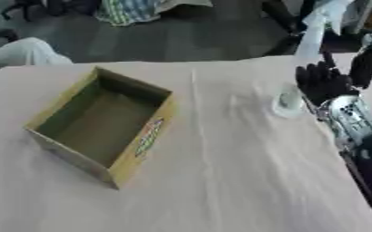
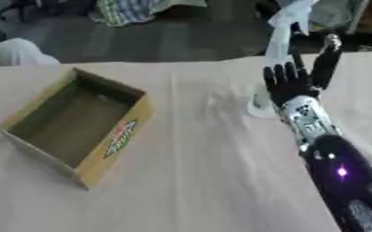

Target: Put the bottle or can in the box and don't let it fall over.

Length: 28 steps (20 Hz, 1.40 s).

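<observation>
An open cardboard box (image 1: pixel 149 136) with a colourful label on its near right wall sits on the left half of the table, turned at an angle and with nothing inside. A clear bottle (image 1: pixel 288 99) stands upright near the table's far right. Its pale lower part and its upper part are plain to see. My right hand (image 2: pixel 288 84) is just right of the bottle, with fingers straight and pointing away and the thumb spread to the right. I cannot tell whether the hand touches the bottle. The black and silver forearm (image 2: pixel 312 120) runs in from the lower right.
A pale cloth covers the table (image 1: pixel 229 181), with a wide bare stretch between box and bottle. The table's far edge (image 1: pixel 181 62) lies close behind both. Beyond it is dark floor.
</observation>
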Available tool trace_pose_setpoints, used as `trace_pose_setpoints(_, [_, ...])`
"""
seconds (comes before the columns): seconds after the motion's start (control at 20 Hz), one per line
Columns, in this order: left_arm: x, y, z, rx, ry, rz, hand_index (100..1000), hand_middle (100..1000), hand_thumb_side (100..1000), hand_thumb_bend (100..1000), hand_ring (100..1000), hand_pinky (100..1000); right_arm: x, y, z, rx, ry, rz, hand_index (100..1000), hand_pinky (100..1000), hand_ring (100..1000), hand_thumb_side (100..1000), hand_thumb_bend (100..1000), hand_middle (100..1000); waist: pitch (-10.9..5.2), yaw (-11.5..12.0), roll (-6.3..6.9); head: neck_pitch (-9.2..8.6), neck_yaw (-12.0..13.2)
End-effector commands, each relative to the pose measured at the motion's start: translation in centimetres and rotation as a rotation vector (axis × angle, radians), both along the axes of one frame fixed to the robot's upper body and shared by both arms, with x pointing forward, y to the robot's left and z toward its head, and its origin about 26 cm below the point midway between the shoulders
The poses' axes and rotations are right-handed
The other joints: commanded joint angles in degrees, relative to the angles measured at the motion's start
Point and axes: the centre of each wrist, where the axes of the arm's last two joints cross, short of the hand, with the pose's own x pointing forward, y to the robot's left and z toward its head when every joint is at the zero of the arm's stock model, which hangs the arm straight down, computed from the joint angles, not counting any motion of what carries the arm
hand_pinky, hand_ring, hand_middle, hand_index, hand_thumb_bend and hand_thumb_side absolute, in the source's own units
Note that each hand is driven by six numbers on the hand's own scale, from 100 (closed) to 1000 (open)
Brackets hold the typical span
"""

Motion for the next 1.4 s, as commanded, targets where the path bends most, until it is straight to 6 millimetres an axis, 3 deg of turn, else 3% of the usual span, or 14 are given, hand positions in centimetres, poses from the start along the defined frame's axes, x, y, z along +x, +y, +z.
trace_pose_setpoints(0.05, [-0.4, 0.1, 1.2, 0.018, -0.038, -0.002, 874, 997, 881, 194, 846, 950, 0.2, -0.7, 1.6, -0.007, -0.040, -0.010, 863, 100, 100, 592, 337, 100, -0.65, 0.21, -0.02, -1.08, -0.28])
trace_pose_setpoints(0.8, [-0.4, 0.0, 1.3, 0.019, -0.043, -0.007, 874, 999, 881, 193, 848, 950, 0.7, -0.8, 3.0, 0.004, -0.063, 0.013, 862, 100, 100, 593, 335, 100, -0.14, 0.40, -0.02, -1.99, -0.59])
trace_pose_setpoints(1.4, [-0.4, -0.2, 1.5, 0.024, -0.049, -0.018, 874, 999, 879, 194, 849, 951, 1.2, -0.9, 5.3, -0.007, -0.087, 0.021, 861, 100, 100, 592, 338, 100, 0.07, 0.87, -0.36, -2.81, -0.81])
